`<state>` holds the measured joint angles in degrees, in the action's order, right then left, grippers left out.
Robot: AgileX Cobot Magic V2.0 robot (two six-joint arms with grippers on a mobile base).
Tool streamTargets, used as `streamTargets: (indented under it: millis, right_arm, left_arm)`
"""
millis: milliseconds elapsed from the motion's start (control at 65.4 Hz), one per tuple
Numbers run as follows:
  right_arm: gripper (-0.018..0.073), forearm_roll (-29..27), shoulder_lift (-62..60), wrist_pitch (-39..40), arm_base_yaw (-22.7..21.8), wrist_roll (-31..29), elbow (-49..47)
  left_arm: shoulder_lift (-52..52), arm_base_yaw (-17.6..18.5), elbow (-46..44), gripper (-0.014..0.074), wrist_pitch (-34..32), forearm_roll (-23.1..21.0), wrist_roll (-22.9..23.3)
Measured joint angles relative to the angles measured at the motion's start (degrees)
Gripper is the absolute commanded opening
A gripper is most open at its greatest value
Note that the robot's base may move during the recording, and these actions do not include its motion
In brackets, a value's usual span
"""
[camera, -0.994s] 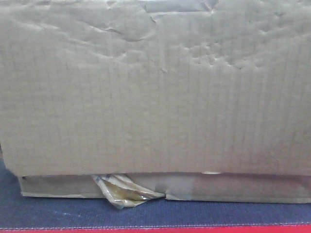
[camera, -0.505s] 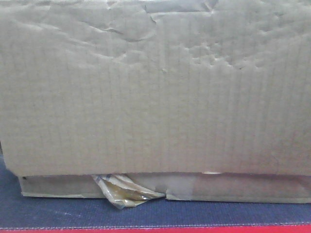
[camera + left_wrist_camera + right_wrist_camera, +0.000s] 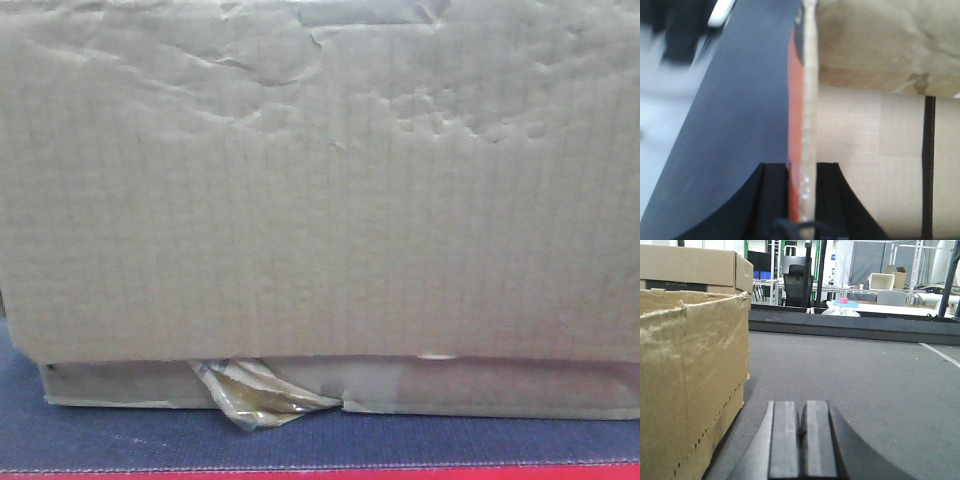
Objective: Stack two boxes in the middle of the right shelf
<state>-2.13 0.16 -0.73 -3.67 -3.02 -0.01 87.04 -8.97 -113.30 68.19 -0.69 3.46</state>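
Big box parked on top of the flat one

The wrinkled big box (image 3: 320, 200) sits right on the flat box (image 3: 500, 388), with torn tape (image 3: 255, 400) dangling below its bottom edge and the dark fabric platform (image 3: 120, 440) under both. The left gripper (image 3: 802, 172) pinches a thin cardboard edge (image 3: 809, 75); can't tell whose. The right gripper (image 3: 800, 415) is squeezed closed on nothing, just beside the big box.
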Motion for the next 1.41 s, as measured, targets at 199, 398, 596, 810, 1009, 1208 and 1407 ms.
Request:
streamTargets:
  millis: [199,398,596,810,1009,1208,1407]
  right_arm:
    - [-0.0160,0.00,0.00,0.00,0.00,0.00,0.00]
    - [-0.0160,0.00,0.00,0.00,0.00,0.00,0.00]
    - [-0.0160,0.00,0.00,0.00,0.00,0.00,0.00]
    - [-0.0160,0.00,0.00,0.00,0.00,0.00,0.00]
    - [-0.0160,0.00,0.00,0.00,0.00,0.00,0.00]
    - [-0.0160,0.00,0.00,0.00,0.00,0.00,0.00]
    - [-0.0160,0.00,0.00,0.00,0.00,0.00,0.00]
  left_arm:
    - [-0.40,14.95,-5.34,-0.0111,1.92,6.84,8.73]
    - [2.14,30.30,-5.68,-0.0111,2.72,14.61,17.36]
    - [7.50,38.25,-4.20,-0.0111,2.72,16.14,24.33]
    - [12.11,41.04,0.95,-0.0111,2.84,15.13,28.07]
    - [13.87,41.30,7.66,-0.0111,2.62,14.60,30.23]
    - [14.38,41.30,12.93,-0.0111,2.62,12.08,30.77]
    - [16.03,41.41,13.57,-0.0111,2.01,11.57,30.86]
